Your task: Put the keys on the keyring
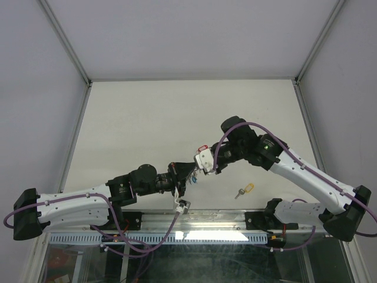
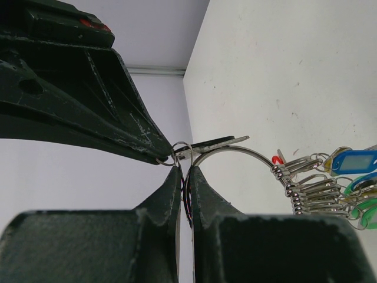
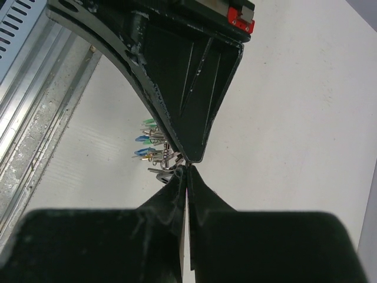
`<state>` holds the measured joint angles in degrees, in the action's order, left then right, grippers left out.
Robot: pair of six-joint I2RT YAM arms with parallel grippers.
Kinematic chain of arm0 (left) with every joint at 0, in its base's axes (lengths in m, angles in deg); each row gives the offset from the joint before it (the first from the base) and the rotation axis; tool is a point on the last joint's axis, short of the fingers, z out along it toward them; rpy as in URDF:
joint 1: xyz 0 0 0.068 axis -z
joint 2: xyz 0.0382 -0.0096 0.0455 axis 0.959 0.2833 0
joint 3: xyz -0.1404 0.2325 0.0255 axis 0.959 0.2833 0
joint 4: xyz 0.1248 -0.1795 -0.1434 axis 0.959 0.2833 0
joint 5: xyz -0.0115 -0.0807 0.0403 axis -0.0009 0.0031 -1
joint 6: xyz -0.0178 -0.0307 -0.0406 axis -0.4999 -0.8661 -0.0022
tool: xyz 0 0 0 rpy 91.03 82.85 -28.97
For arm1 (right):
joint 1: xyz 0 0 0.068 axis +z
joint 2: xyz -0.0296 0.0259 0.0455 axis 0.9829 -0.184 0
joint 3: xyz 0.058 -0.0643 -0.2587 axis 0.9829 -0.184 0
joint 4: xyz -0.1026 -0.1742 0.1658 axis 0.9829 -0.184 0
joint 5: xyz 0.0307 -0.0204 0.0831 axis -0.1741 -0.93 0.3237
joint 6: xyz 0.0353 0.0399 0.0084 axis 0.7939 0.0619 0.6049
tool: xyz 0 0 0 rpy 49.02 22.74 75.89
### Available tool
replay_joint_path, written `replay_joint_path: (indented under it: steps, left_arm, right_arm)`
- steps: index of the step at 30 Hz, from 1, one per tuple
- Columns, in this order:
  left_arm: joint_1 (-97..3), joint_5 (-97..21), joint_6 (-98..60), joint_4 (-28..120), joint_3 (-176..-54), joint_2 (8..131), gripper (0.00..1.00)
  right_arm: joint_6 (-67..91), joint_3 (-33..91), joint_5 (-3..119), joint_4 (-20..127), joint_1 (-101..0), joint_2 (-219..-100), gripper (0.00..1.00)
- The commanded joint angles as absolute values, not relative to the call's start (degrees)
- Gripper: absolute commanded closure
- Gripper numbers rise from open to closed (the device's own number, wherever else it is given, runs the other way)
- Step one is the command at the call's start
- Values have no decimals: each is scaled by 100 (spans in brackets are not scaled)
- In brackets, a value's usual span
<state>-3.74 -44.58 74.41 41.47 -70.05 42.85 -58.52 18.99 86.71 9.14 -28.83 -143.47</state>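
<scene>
left claw pressed together, pinching the thin keyring above the table; a bunch of keys hangs on the ring; right claw also pressed shut, its tip touching a small loop beside the ring; one yellow key lies apart on the table

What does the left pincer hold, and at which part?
The left pincer is shut on the thin silver wire keyring, gripping its bare end.
</scene>
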Motion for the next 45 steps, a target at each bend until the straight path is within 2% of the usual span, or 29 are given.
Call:
replay_joint_path:
  steps: [1,28,38,45]
  left_arm:
    - [-332,-4224,7411,3879,-7202,4167,100]
    - [-337,-4152,7411,3882,-7187,4017,100]
    - [-339,-4158,7419,3902,-7203,4087,100]
    - [-338,-4158,7426,3908,-7214,4103,100]
  right_arm:
    - [-5895,2153,8778,1081,-2812,-14272,100]
    - [-6035,2021,8331,691,-2560,-14559,100]
    - [-6001,2118,8503,769,-2507,-14593,100]
    - [-5867,2080,7981,1011,-2507,-14351,100]
